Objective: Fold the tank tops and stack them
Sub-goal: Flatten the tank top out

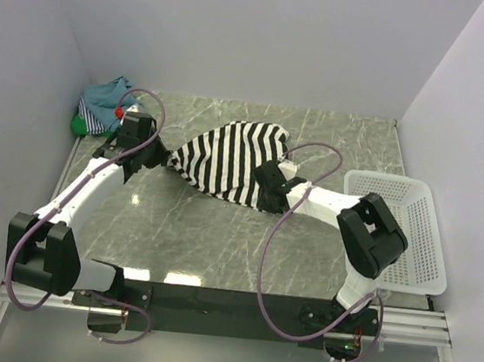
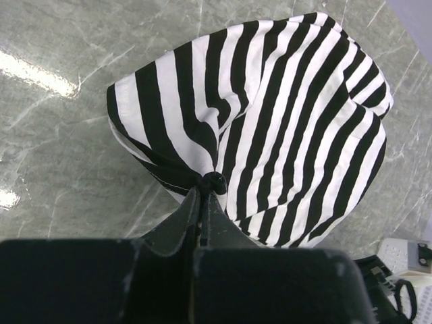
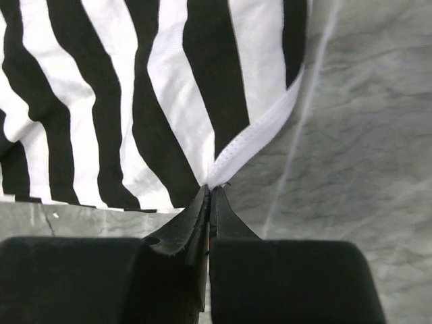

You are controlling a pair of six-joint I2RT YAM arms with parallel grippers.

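Noted grey marbled table (image 1: pixel 216 257) beneath everything. Found black-and-white striped tank top (image 1: pixel 227 157) at table centre, bunched, partly raised, spanned between both arms. Logged white lattice basket (image 1: pixel 414 244) at 3 o'clock, well apart from it; heap of other tops (image 1: pixel 106 104), teal, blue-striped and green, at 10 o'clock in far corner. Saw left gripper (image 2: pixel 206 187) pinched tight on a gathered fold at garment's 9 o'clock edge; right gripper (image 3: pixel 210 194) closed on white hem binding (image 3: pixel 260 138) at 4 o'clock, by fingertips only. Judged risks: binding slipping out under tension from so shallow a pinch; uneven pull twisting cloth, spoiling fold
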